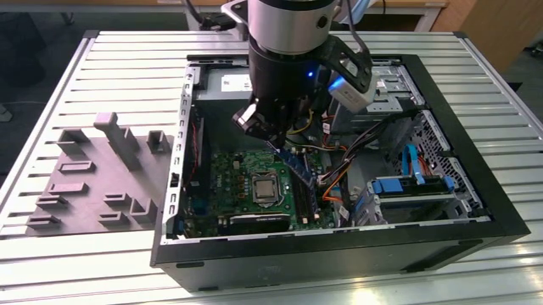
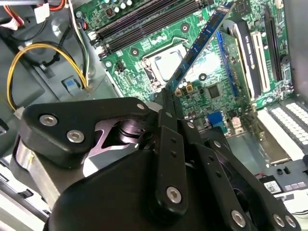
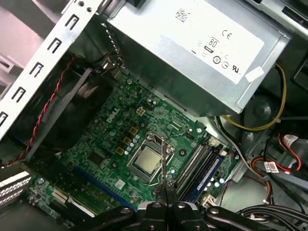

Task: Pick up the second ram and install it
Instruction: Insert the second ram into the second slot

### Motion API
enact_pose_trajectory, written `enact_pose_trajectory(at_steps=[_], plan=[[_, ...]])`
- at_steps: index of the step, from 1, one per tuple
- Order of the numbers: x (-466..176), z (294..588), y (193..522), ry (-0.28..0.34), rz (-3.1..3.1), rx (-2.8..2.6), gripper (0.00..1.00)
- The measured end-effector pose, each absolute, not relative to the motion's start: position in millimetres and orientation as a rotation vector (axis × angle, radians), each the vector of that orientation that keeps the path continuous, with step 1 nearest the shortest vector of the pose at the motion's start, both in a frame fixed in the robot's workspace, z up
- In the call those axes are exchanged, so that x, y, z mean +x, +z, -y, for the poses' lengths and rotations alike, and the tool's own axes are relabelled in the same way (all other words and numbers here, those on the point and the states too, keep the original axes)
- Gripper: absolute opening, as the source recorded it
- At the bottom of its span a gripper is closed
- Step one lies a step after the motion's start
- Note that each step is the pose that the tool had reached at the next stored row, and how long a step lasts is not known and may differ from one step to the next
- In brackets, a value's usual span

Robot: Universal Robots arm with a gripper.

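Observation:
My gripper point(image 1: 276, 143) is inside the open computer case, above the green motherboard point(image 1: 241, 171). It is shut on the second ram point(image 1: 297, 166), a long thin dark strip with blue edges. The ram slants down from the fingertips point(image 2: 168, 98) over the board, and the second wrist view shows the second ram point(image 2: 202, 43) crossing above the processor socket point(image 2: 166, 62). In the first wrist view the second ram point(image 3: 163, 159) appears edge-on, hanging beside the socket point(image 3: 147, 160) and just short of the long black slots point(image 3: 195, 163). It is not touching the slots.
A grey fixture plate point(image 1: 93, 178) with light grey uprights lies outside the case at the exterior view's left. The silver power supply point(image 3: 192, 43) sits beyond the board. Orange and yellow cables point(image 1: 339, 171) and a drive cage point(image 1: 411, 187) with blue parts crowd the exterior view's right.

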State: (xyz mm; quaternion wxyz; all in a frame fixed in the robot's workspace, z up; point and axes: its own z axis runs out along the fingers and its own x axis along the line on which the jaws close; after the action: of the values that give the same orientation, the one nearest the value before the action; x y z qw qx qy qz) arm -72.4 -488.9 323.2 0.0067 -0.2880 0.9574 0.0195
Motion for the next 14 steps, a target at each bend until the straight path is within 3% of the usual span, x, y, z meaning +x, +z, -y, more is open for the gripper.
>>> enact_pose_trajectory(at_steps=[14], plan=[[-72.4,488.9,323.2,0.060,-3.043,-0.711,0.12]])
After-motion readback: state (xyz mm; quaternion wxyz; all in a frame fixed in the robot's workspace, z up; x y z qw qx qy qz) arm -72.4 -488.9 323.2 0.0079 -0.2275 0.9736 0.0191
